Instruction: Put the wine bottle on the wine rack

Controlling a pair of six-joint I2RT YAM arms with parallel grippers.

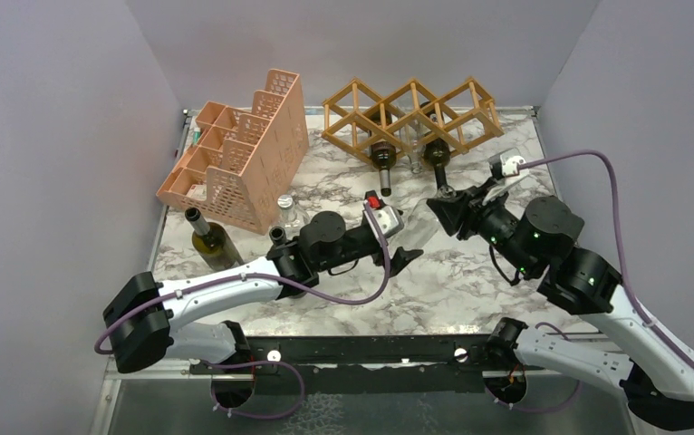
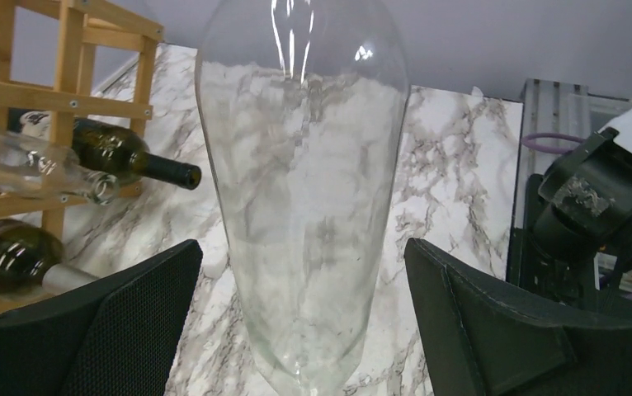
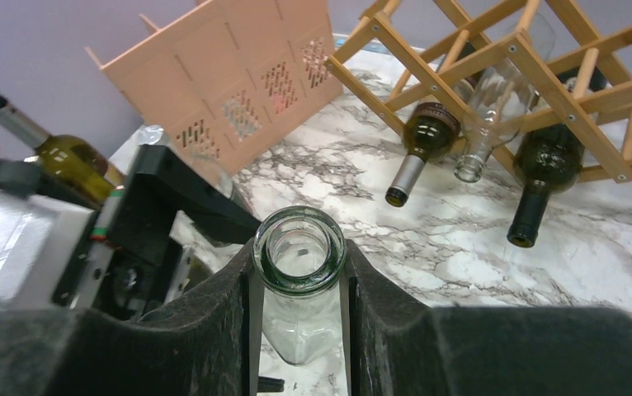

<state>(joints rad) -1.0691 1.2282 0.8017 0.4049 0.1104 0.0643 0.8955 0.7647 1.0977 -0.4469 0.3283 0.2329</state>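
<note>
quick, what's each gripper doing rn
left gripper: open, fingers either side of the clear bottle, not touching it
right gripper: shut on the clear bottle's neck

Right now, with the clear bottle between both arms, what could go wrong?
The right claw pinches the clear bottle only at its neck, the left claw open around its body: it could pivot or slip. The wine rack already holds three bottles, necks jutting out; the incoming one might knock them.
</note>
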